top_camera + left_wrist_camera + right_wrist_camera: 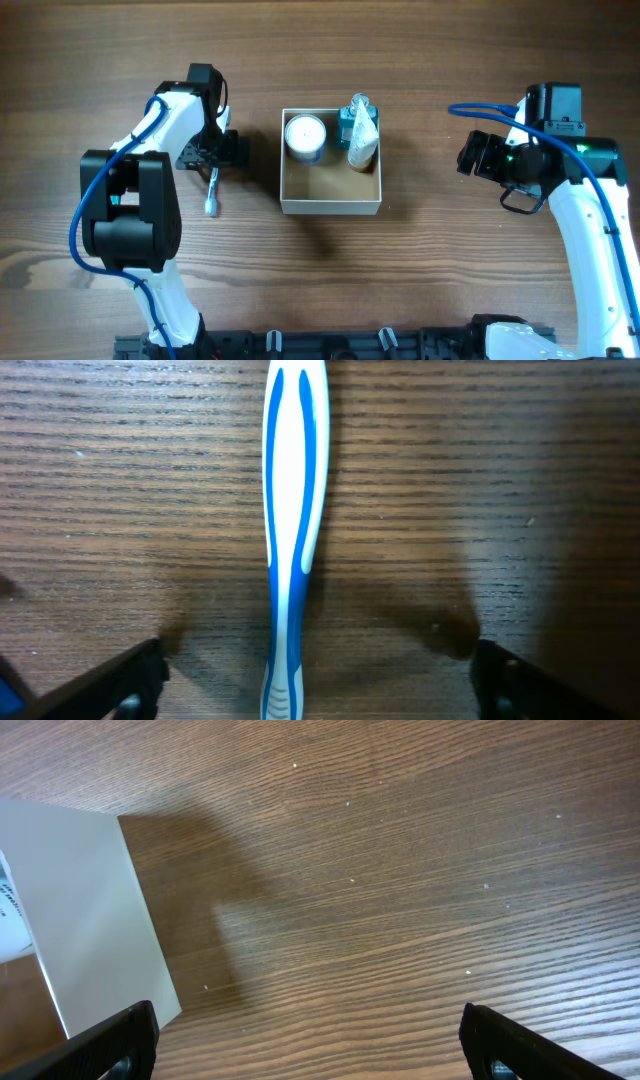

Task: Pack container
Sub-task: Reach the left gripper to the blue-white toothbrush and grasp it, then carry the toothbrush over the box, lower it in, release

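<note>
a: blue-white toothbrush [295,510] lies between open jaws of the left gripper [320,672]; box [330,207] sits mid-table, to its right.
b: thin handle may slip or twist as they close. right gripper [310,1040] gapes empty.

In the left wrist view the toothbrush [295,510] runs off both the top and bottom edges, so neither end shows. The left end effector [320,675] is cut down to two dark fingertips [135,678] in the lower corners. From overhead, the toothbrush's upper part lies hidden beneath that end effector, and its free end is too small to read as bristles or handle. The right wrist view clips the container [90,910] at the left edge, showing one white wall and a printed sliver [8,910] that cannot be identified. The right end effector [305,1045] likewise shows only its tips. Overhead, the teal item [360,128] in the container is too small to name.
</note>
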`<action>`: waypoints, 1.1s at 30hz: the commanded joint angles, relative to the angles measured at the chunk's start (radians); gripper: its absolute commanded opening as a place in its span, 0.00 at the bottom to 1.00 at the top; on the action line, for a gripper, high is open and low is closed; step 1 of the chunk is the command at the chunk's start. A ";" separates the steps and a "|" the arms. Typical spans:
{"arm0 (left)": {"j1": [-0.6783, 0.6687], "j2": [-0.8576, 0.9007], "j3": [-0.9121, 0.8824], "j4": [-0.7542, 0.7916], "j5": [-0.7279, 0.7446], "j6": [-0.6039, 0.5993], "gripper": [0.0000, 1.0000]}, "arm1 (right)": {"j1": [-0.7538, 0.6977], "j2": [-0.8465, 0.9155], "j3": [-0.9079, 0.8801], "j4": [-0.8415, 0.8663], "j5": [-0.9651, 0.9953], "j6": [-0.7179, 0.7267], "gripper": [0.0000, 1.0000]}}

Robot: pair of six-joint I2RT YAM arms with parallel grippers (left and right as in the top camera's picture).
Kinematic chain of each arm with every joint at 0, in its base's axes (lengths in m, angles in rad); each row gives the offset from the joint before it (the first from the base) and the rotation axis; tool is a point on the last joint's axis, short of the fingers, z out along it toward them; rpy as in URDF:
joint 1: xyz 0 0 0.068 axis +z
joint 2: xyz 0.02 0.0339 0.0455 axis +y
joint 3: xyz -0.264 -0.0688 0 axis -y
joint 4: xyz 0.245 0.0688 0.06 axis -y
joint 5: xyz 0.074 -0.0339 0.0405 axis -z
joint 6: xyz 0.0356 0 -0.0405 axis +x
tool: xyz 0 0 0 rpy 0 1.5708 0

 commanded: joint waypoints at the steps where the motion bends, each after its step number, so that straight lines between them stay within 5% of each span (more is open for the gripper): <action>1: 0.001 0.021 0.000 -0.013 -0.012 0.018 0.86 | -0.005 0.005 -0.008 -0.001 -0.012 -0.007 0.97; 4: 0.001 0.022 -0.029 -0.014 -0.011 0.011 0.58 | -0.005 0.005 -0.008 -0.001 -0.012 -0.010 0.97; 6: 0.001 0.023 -0.064 -0.011 -0.012 0.011 0.51 | -0.005 0.005 -0.008 -0.001 -0.012 -0.010 0.97; 9: 0.001 0.023 -0.083 -0.011 -0.012 0.011 0.17 | -0.005 0.005 -0.008 -0.001 -0.011 -0.010 0.97; 11: 0.001 0.023 -0.083 -0.008 -0.012 0.011 0.04 | -0.016 0.005 -0.008 -0.002 -0.012 -0.010 0.97; 17: 0.001 -0.007 -0.042 -0.033 -0.053 0.006 0.04 | -0.066 0.005 -0.008 -0.008 -0.021 -0.010 0.97; 22: -0.046 -0.235 0.089 -0.093 -0.061 0.017 0.04 | -0.084 0.005 -0.008 -0.005 -0.023 -0.010 0.97; 27: -0.273 -0.499 0.100 -0.008 -0.061 0.201 0.04 | -0.084 0.005 -0.008 -0.005 -0.023 -0.010 0.97; 33: -0.570 -0.491 0.099 0.023 -0.061 0.417 0.04 | -0.084 0.005 -0.008 -0.005 -0.023 -0.013 0.97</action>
